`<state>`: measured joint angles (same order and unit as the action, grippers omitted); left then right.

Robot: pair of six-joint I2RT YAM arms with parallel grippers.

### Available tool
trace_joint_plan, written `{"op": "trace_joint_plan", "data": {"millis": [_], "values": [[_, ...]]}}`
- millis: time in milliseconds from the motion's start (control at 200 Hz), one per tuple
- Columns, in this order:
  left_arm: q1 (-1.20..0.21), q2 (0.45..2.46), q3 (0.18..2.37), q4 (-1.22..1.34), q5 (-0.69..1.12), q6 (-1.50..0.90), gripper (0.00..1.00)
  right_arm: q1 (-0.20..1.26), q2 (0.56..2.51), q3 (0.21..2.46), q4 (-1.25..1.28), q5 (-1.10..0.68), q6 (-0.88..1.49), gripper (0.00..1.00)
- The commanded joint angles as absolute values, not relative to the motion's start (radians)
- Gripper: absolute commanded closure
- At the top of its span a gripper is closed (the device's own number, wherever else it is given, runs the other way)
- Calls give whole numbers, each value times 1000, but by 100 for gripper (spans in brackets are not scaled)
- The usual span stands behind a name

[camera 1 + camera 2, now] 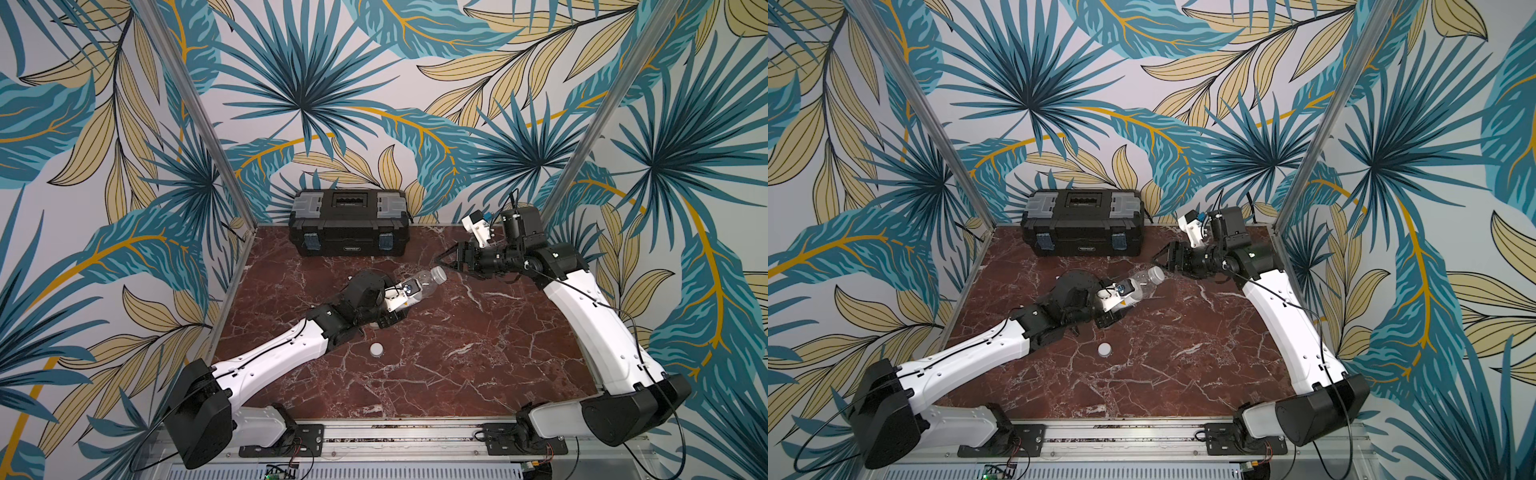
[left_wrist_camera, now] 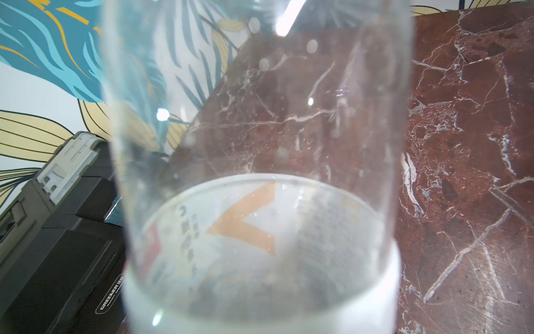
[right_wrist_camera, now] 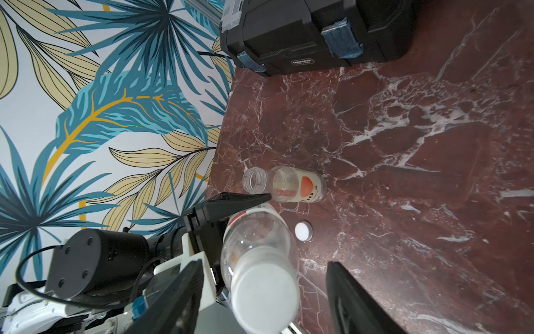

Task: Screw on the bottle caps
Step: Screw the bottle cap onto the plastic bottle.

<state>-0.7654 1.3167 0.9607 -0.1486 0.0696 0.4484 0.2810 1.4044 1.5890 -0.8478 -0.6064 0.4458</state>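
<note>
The capped bottle [image 1: 417,284], with the cap [image 3: 264,297] on its neck, is tilted above the table [image 1: 478,353] centre, pinched by the left gripper [image 1: 397,311]. The right gripper [image 1: 445,259] has its jaws spread beside the cap, clear of it. 1 uncapped bottle [image 3: 289,185] lies near 1 loose cap [image 3: 303,230].

Capped bottle [image 3: 257,240] is clear glossy plastic, and its cap [image 3: 264,297] is plain matt white plastic. Table [image 1: 457,332] looks like polished red-brown marble with white veins, pretty smooth. Toolbox [image 1: 348,232] is matt black plastic with grey plastic bits.
</note>
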Motion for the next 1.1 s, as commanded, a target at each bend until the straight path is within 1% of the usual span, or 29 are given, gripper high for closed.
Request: {"op": "trace_joint_plan", "data": {"millis": [0, 80, 260, 381, 501, 596, 716, 842, 1097], "values": [[-770, 1292, 974, -118, 103, 447, 100, 264, 1376, 1618, -897, -559, 278, 27], [-770, 1280, 978, -136, 136, 453, 100, 262, 1338, 1592, -883, -595, 103, 27], [-759, 1235, 988, -178, 234, 471, 100, 263, 1191, 1437, -785, -646, -239, 27], [-756, 1211, 990, -200, 289, 492, 100, 264, 1168, 1419, -848, -755, -424, 26], [-757, 1198, 997, -229, 335, 514, 100, 264, 1193, 1459, -965, -752, -548, 26], [-757, 1198, 1001, -245, 381, 528, 100, 264, 1201, 1473, -1001, -775, -610, 26], [-756, 1204, 1002, -245, 415, 541, 100, 265, 1203, 1473, -992, -813, -632, 26], [-756, 1214, 1002, -245, 416, 550, 100, 270, 1207, 1484, -991, -857, -637, 26], [-756, 1235, 1015, -246, 420, 561, 100, 294, 1213, 1495, -1043, -858, -662, 26]]}}
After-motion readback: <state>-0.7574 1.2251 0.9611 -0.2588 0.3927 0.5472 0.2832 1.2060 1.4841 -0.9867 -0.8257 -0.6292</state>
